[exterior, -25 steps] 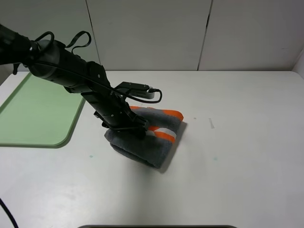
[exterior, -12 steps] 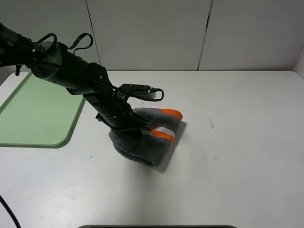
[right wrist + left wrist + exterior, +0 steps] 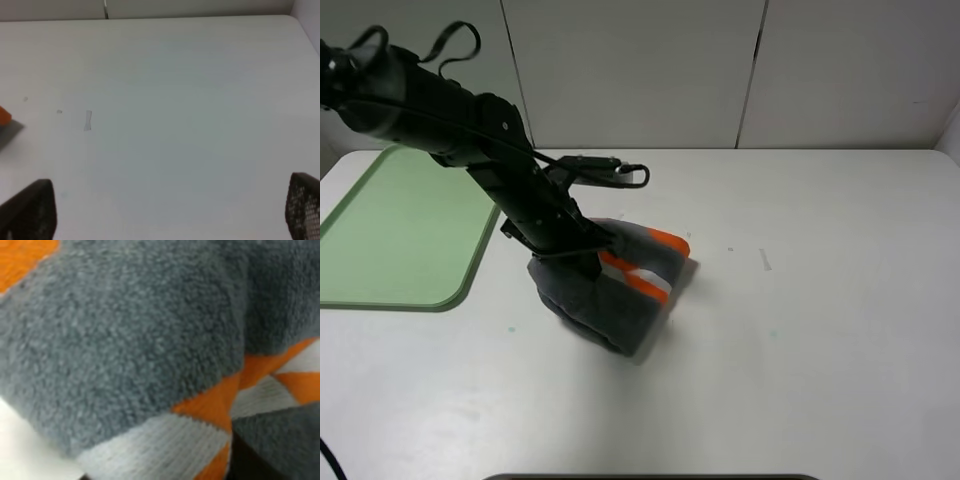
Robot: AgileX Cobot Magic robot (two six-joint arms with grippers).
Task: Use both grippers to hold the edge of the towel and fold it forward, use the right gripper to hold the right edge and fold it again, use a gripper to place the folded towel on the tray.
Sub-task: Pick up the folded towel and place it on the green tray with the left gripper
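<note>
Since a moment ago the left gripper [image 3: 588, 258] has risen and drawn back toward the tray [image 3: 390, 235], taking the folded towel [image 3: 610, 290] with it; the bundle now hangs partly lifted, its orange band [image 3: 645, 268] tipped up. The jaws are pinched on the towel's top fold. There is bare white table [image 3: 820, 300] all along the right side, and the green tray lies close on the left. The right gripper [image 3: 165, 210] stands spread wide over bare table, only its fingertips [image 3: 30, 210] showing. The left wrist view is filled with blurred terry; the fingers are hidden there.
</note>
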